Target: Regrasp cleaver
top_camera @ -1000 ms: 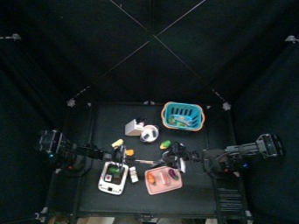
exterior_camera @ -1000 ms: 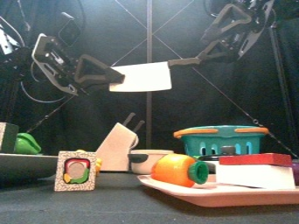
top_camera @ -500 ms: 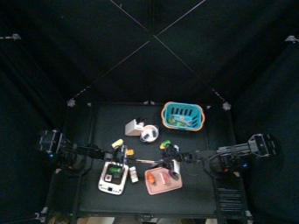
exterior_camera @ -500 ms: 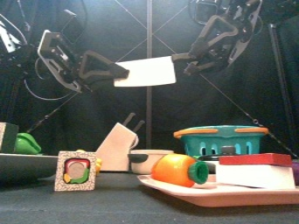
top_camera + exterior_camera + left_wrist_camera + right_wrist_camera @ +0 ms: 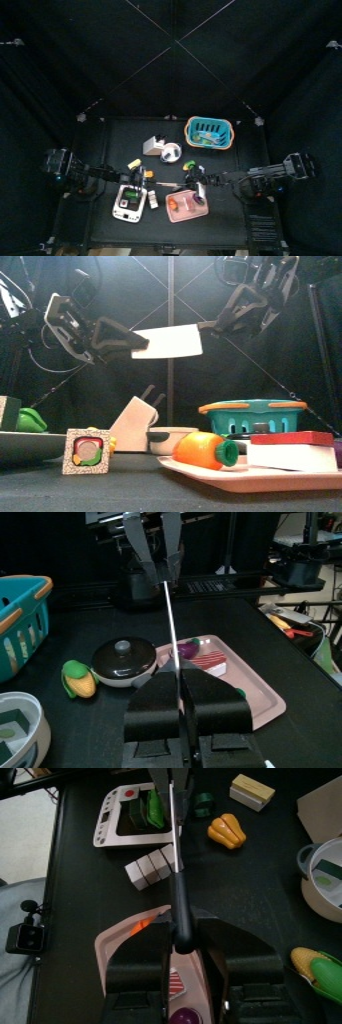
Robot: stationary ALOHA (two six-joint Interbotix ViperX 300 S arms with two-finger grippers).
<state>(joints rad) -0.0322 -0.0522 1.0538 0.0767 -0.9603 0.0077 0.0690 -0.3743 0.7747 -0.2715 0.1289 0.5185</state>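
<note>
- While the broad, pale steel cleaver [image 5: 167, 342] with its dark handle hung in the air above the table, well clear of everything on it, it lay level between the two arms, blade toward the left arm and handle toward the right
- The left gripper [image 5: 124, 338] was clamped on the far end of the blade; its wrist view showed the thin blade edge-on, pinched between the two jaws
- The right gripper [image 5: 221, 324] sat around the handle, which ran straight up the middle of its wrist view; whether it had clamped the handle or only enclosed it could not be told
- Judged progress: the hand-over was well along, with the cleaver lifted, presented and met by the receiving arm; what appeared left was a firm hold on the handle, release by the left gripper, and separation of the arms
- Below stood a teal slotted plastic basket [image 5: 254, 416] and a pink tray [image 5: 274, 480] carrying toy food, none of it touching the cleaver
- Hard to make out: in the top view the cleaver and both grippers were too small and dark to separate from the table clutter
- In the front view the contact between the right gripper and the handle was lost in black against the black curtain, and the upper arms were cut off by the frame edge
</note>
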